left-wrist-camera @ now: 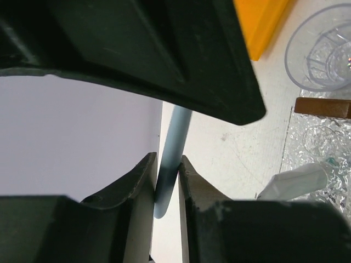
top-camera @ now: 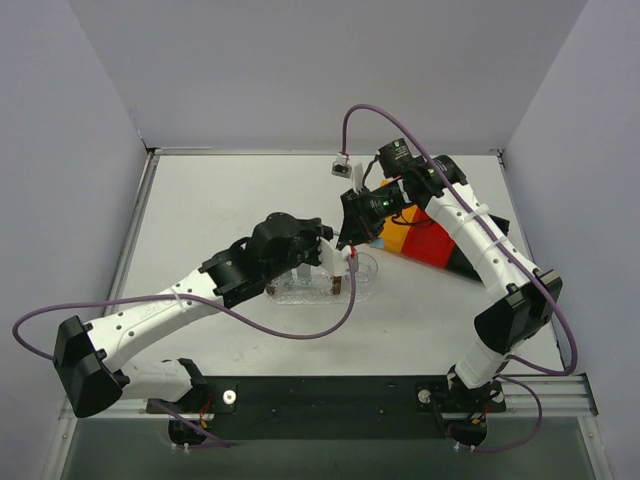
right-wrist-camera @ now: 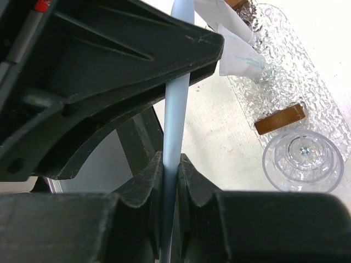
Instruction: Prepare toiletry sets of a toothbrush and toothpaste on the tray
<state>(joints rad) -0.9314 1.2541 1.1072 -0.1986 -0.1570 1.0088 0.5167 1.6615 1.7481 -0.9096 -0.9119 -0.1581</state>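
**Top view.** Bench [top-camera: 220, 200], pale. The left gripper [top-camera: 325, 255] and right gripper [top-camera: 352, 240] meet at mid-bench, just above the tray [top-camera: 290, 296], a clear oval. A clear round cup [top-camera: 365, 268] stands at the tray's right end. A yellow bin [top-camera: 397, 238] and a red bin [top-camera: 437, 245] lie to the right, under the right arm. The toothbrush can just be made out here.

**Left wrist view.** The left gripper [left-wrist-camera: 167, 164] is closing its jaws on the toothbrush [left-wrist-camera: 174, 137], a pale blue handle held clear of the bench. The black body of the other gripper crosses just above. The toothpaste [left-wrist-camera: 296, 181] lies on the tray [left-wrist-camera: 299, 131]. A brown block [left-wrist-camera: 323, 107] sits at the tray's end, with the cup [left-wrist-camera: 323, 49] and a corner of the yellow bin [left-wrist-camera: 263, 22] beyond it.

**Right wrist view.** The right gripper [right-wrist-camera: 171, 164] has its jaws closed on the toothbrush [right-wrist-camera: 176, 98]. The toothpaste [right-wrist-camera: 241, 55] and a brown block [right-wrist-camera: 279, 119] rest on the tray [right-wrist-camera: 307, 82]. The cup [right-wrist-camera: 303, 159] stands by its end.
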